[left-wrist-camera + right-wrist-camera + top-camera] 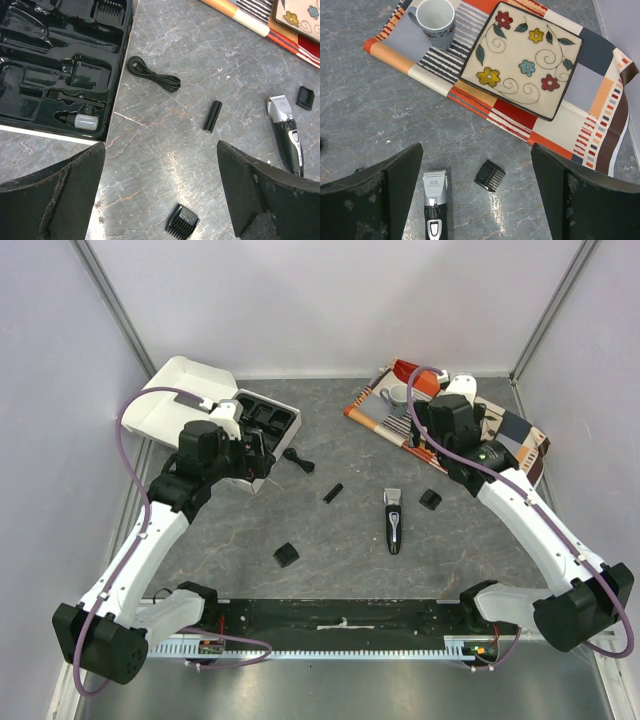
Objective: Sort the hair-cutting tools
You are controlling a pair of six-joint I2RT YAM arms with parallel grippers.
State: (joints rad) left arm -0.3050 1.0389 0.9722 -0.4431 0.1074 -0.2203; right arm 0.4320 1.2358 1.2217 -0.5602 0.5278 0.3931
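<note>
Near the far-left corner of the bench, the left gripper (262,455) hangs over the near edge of an open white box (180,390) w/ a black moulded tray (60,65) inside. Its jaws are spread wide, nothing btwn them. In the tray sit a small bottle (80,121) and, at the far end, what looks like a toothed comb piece (110,7).

Just beside the tray, toward bench centre, lies the coiled black cable (298,460). A short black cylinder (333,493) sits further toward centre, apart from the cable. The clipper (394,522) lies flat mid-bench, blade end pointing at the far edge. The right comb attachment (430,499) is just off its blade end on the right-edge side, not touching. The near comb attachment (286,555) sits closer to the near edge, left of centre, well apart from the rest.

Toward the far-right corner the right gripper (477,155) hovers above bare bench by the edge of a patterned placemat (600,85), jaws also spread, empty. On the mat are a flowered square plate (522,57) and a white mug (436,17), near each other but apart.
</note>
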